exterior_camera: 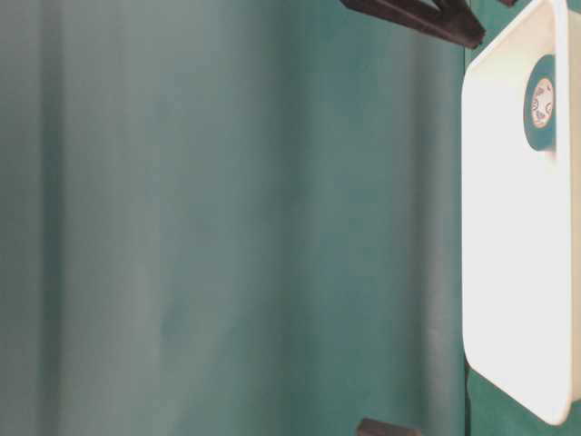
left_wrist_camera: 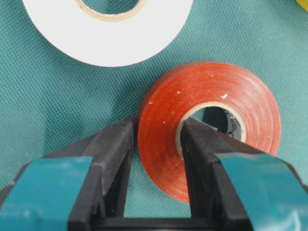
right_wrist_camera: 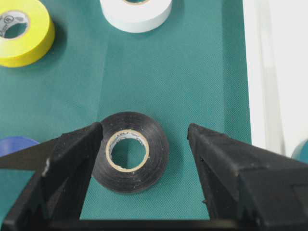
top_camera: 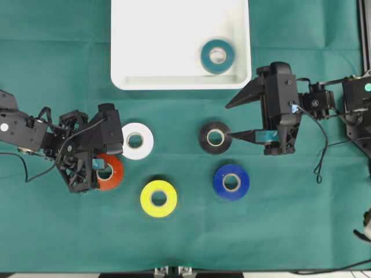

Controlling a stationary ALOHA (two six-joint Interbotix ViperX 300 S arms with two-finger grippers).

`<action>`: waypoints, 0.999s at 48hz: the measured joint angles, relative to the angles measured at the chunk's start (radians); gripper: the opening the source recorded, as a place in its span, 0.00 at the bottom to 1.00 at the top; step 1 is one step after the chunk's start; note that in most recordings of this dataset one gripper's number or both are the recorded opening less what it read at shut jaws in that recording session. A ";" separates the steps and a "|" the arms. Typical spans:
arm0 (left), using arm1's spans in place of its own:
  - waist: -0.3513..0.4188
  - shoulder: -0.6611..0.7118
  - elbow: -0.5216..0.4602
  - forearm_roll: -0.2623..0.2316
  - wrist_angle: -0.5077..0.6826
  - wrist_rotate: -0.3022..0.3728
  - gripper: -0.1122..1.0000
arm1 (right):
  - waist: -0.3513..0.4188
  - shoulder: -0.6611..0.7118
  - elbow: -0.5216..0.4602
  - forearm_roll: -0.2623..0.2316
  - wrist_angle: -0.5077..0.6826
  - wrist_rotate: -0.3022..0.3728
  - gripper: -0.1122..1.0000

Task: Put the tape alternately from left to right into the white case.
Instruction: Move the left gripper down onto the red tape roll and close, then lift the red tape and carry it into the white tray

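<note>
Green cloth (top_camera: 290, 231): the covered table carries the whole scene, seen from overhead.
White case (top_camera: 127, 58): lies at the top centre of the cloth; it holds one roll only, the teal tape (top_camera: 217, 55), flat near its lower right corner.
Progress: one of six rolls is in, five remain on the cloth, so the job looks to be in its early stage.
Left gripper (top_camera: 98, 168): clamped on the red tape (top_camera: 113, 172), one finger through the core and the other against the outer wall, as the left wrist view shows; the roll appears to rest on the cloth.
Right gripper (top_camera: 240, 119): jaws wide apart and holding nothing, hanging well above the table, to the right of the black tape (top_camera: 215, 137), which shows between them in the right wrist view.
White tape (top_camera: 137, 140): lies just beside the red roll.
Yellow tape (top_camera: 158, 198): below the white roll.
Blue tape (top_camera: 231, 182): below the black roll.
</note>
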 measured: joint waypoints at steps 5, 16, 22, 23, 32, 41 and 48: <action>0.000 0.000 0.000 0.000 0.000 0.000 0.08 | 0.000 0.000 0.000 -0.002 0.000 0.000 0.81; -0.002 -0.008 0.002 0.000 -0.002 0.000 0.08 | 0.000 0.002 0.000 0.000 0.000 0.000 0.81; -0.014 -0.023 0.003 -0.002 0.009 -0.003 0.08 | 0.000 0.000 0.000 0.000 0.000 0.000 0.81; -0.017 -0.028 0.003 -0.002 0.014 -0.003 0.08 | -0.003 0.000 0.000 0.000 0.000 0.000 0.81; -0.028 -0.097 0.003 -0.002 0.071 -0.005 0.08 | 0.000 0.000 0.000 0.000 0.000 0.000 0.81; -0.032 -0.160 -0.002 -0.002 0.118 -0.003 0.08 | 0.000 0.002 0.000 0.000 0.000 0.000 0.81; -0.032 -0.183 -0.002 -0.002 0.124 -0.003 0.08 | 0.000 0.000 -0.002 0.000 0.000 0.000 0.81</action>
